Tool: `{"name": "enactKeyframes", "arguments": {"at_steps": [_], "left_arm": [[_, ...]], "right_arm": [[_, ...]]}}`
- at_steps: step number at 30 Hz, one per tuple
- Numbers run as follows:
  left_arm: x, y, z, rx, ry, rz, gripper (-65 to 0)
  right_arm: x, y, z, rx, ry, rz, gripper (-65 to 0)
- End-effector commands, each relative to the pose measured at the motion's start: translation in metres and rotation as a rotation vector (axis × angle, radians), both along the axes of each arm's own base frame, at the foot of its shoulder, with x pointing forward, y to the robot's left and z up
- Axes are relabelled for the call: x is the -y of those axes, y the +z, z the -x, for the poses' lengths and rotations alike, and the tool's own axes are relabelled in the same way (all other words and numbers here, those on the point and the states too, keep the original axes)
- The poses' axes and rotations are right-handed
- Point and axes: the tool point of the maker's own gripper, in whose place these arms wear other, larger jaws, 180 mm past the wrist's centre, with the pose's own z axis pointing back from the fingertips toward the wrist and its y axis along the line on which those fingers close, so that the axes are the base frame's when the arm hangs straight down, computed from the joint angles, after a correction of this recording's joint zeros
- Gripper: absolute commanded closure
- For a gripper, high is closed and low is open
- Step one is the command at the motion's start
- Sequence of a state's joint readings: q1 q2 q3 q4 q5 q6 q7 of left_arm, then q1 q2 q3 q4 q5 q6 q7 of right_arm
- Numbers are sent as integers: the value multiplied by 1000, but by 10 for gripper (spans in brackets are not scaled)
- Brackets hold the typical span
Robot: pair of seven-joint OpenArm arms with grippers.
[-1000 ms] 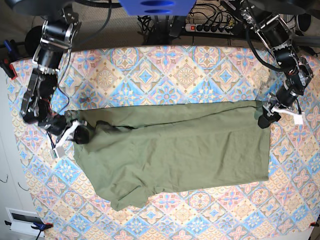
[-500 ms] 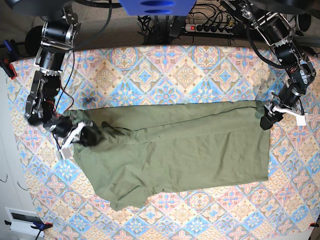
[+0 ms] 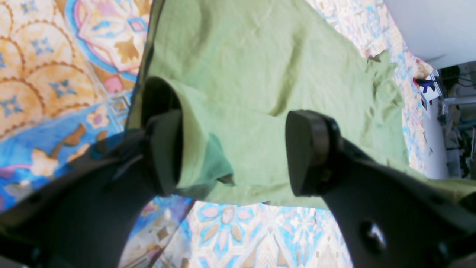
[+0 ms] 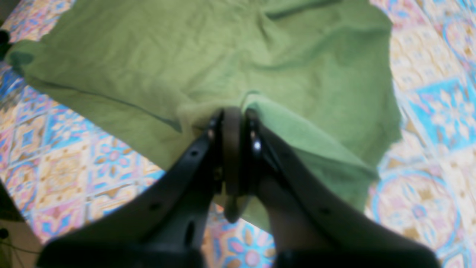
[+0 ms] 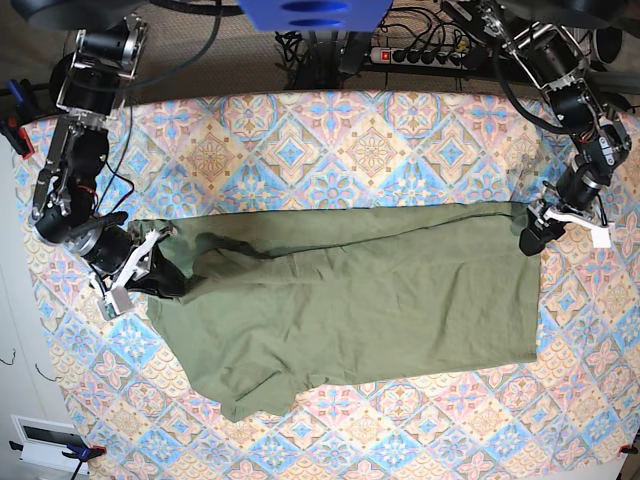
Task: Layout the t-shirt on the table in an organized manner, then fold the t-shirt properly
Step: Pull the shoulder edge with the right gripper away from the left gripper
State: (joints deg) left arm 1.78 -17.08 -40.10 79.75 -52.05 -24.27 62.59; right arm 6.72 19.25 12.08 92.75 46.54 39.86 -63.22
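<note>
The olive-green t-shirt (image 5: pixel 360 290) lies spread across the middle of the tile-print table (image 5: pixel 330 140), wrinkled and bunched at its left end. My right gripper (image 5: pixel 158 272) is at that left end. In the right wrist view it (image 4: pixel 232 149) is shut on a fold of the t-shirt (image 4: pixel 186 56). My left gripper (image 5: pixel 530 238) is at the shirt's upper right corner. In the left wrist view it (image 3: pixel 234 149) is open, with the t-shirt's (image 3: pixel 260 67) hem corner lying between the jaws against one finger (image 3: pixel 163 152).
A power strip (image 5: pixel 420 55) and cables lie behind the table's far edge. A white cabinet (image 5: pixel 20 400) stands at the left edge. Bare table cloth shows above and below the shirt (image 5: pixel 400 430).
My right arm swung out to the left and its gripper shifted slightly left with the shirt's end, pulling the bunched fabric. My left gripper has hardly moved.
</note>
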Motion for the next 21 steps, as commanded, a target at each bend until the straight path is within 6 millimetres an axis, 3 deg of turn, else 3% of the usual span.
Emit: {"name": "enactKeyframes", "arguments": {"at_steps": [1, 8, 13, 17, 21], "left_arm": [[-7, 19, -8, 58, 1, -24, -424], [-7, 18, -8, 57, 1, -24, -424], [-7, 18, -8, 57, 1, -24, -424], [-7, 18, -8, 55, 1, -24, -424], [-5, 13, -3, 42, -7, -22, -424]], "right_arm": [[7, 8, -7, 31, -12, 8, -21], [31, -39, -1, -106, -70, 98, -22], [40, -59, 4, -167, -92, 131, -32], [52, -76, 9, -216, -113, 187, -148], [59, -70, 2, -164, -165, 178, -231]]}}
